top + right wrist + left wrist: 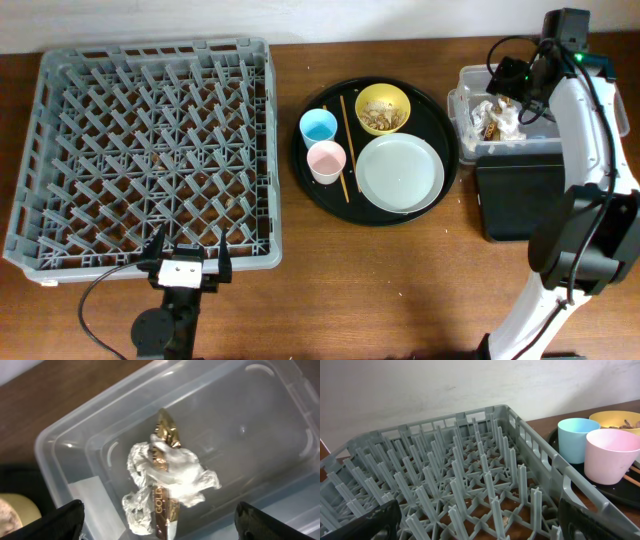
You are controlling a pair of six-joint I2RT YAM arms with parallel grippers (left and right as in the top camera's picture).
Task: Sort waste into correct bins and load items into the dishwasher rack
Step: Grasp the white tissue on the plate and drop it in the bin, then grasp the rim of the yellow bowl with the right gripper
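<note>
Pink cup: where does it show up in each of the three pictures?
Overhead: the pink cup stands near the middle, on the left part of the round black tray.
Left wrist: at the right edge, beyond the dishwasher rack's wall.
Right wrist: not in it.
Landmark: the light blue cup beside it, in both those views.

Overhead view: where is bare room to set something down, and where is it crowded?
Free: tabletop in front of round black tray; the shallow black rectangular tray. Crowded: round tray, nearly covered.
</note>
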